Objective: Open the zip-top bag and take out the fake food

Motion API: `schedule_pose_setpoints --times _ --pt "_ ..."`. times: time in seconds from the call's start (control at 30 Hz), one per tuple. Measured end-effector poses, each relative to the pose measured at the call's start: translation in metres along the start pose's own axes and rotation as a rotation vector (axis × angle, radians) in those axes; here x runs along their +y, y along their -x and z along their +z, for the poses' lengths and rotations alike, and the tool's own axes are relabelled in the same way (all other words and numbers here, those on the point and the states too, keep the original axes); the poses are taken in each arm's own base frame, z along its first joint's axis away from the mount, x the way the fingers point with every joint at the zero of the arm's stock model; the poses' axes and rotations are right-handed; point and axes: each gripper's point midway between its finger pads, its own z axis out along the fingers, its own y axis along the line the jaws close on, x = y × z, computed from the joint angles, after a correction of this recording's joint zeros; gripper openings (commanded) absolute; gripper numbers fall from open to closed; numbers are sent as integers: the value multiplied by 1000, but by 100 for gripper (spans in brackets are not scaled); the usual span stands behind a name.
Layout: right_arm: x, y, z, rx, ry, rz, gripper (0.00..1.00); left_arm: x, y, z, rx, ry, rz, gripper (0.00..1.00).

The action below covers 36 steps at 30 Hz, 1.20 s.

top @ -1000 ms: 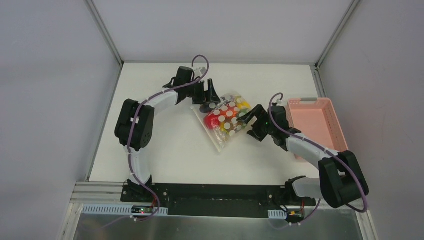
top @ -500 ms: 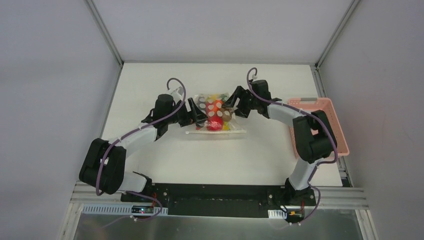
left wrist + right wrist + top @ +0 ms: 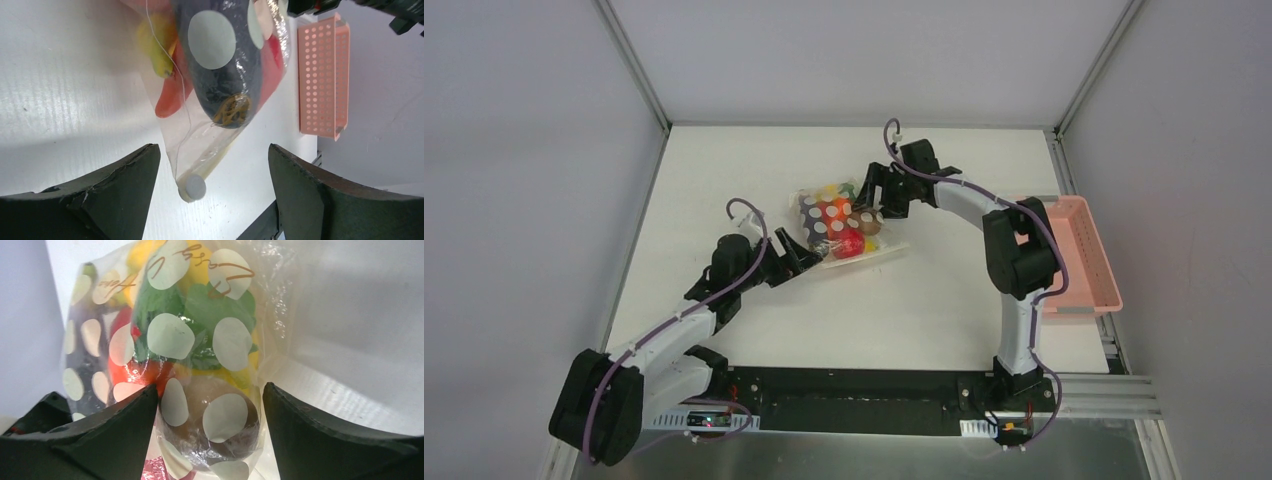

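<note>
Clear white-dotted plastic zip-top bag (image 3: 836,222) lies within the spread jaws of left gripper (image 3: 211,160) and right gripper (image 3: 210,400). Neither clamps it.

The top camera looks down over the whole table (image 3: 924,300) from its near side. Both wrist cameras sit close, facing the bag (image 3: 836,222) from opposite ends.

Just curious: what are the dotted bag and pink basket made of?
The zip-top bag looks like thin clear plastic film: it crinkles, glints and shows the fake food through. The pink basket seems rigid moulded plastic, matte, with rows of holes.
</note>
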Motion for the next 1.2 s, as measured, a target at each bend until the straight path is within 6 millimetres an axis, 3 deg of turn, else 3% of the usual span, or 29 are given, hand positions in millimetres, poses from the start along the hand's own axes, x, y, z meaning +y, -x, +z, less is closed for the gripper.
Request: schedule_pose_setpoints --times 0.17,0.37,0.47,0.57,0.7,0.83,1.0,1.2 --pt "-10 -2 -14 -25 -80 -20 96 -9 12 -18 -76 -11 20 90" --pt "1 -7 -72 -144 -136 -31 98 1 18 -33 -112 81 45 89" --pt "7 -27 -103 -213 -141 -15 98 7 18 -34 -95 130 67 85" --pt "10 -65 -120 -240 -125 1 98 9 16 -30 -55 158 82 76" --pt "4 -115 -126 -220 -105 49 98 15 7 -18 30 180 85 55" --pt "-3 -147 -124 -204 -84 100 98 17 -7 -8 106 163 62 33" --pt "2 -168 -116 -215 -13 156 97 -1 -21 3 146 93 54 26" --pt "19 -174 -110 -233 69 194 97 -33 -43 14 149 -17 42 25"
